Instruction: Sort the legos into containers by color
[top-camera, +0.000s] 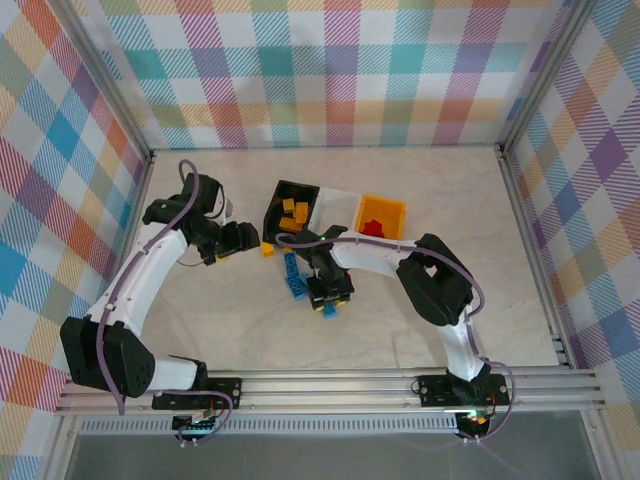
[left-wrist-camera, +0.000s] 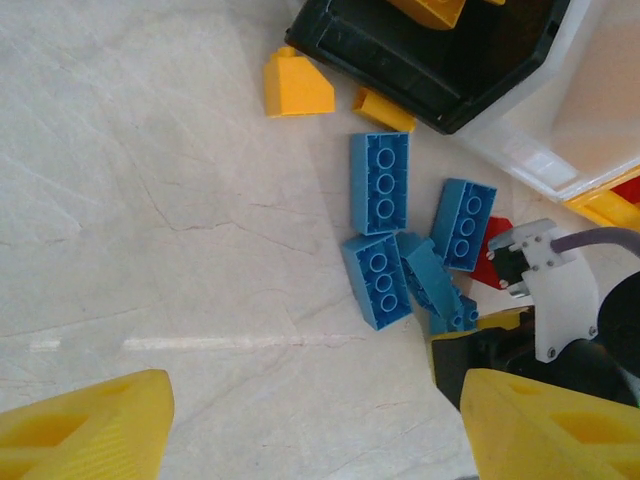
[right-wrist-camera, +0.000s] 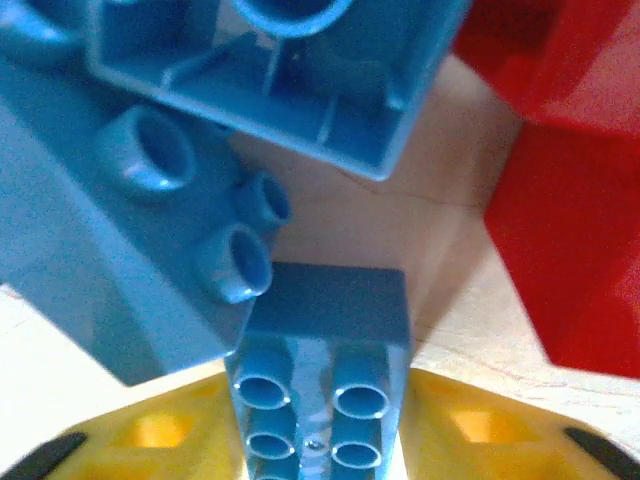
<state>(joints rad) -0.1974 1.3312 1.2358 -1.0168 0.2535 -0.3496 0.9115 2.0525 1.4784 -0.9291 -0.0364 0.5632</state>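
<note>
R gripper (right-wrist-camera: 320, 445) clamped on small blue studded plastic brick (right-wrist-camera: 322, 325) — amid the blue brick pile (left-wrist-camera: 378, 275). L gripper (left-wrist-camera: 318, 415) — fingers wide apart, left of pile.

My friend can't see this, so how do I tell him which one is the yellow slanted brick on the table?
Find the black bin, leftmost of three in a row. At its near corner, two yellow pieces lie on the table. Yours is the sloped yellow brick, roof-shaped and chunkier than the flat yellow piece beside it.
</note>
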